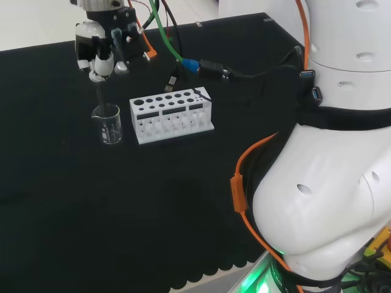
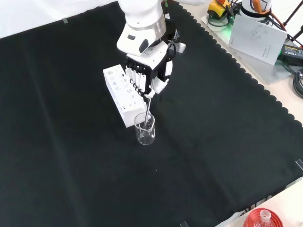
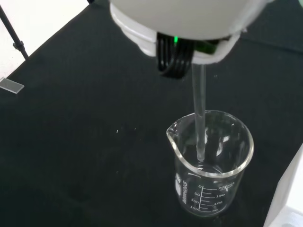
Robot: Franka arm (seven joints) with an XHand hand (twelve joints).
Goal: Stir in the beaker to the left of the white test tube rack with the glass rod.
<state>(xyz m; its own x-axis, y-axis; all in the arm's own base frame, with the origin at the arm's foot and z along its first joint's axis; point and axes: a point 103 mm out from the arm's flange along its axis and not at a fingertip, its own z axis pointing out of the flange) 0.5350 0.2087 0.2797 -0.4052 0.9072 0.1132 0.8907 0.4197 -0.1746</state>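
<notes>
The beaker [image 1: 107, 126] stands on the cloth [image 1: 61, 201] just left of the rack [image 1: 171, 114] in the head view. The hand [image 1: 101, 52] above it grips the rod [image 3: 200, 118], whose tip dips inside the beaker.

Black cloth [image 2: 71, 156] is covering the bench, its scalloped edge running down the right side of the front view. At upper right, a grey booklet [image 2: 258, 33] is lying on the white surface beside a black box [image 2: 292, 51]. At the bottom right corner, a red ribbed stand [image 2: 262, 220] is poking in, carrying a glass flask.
</notes>
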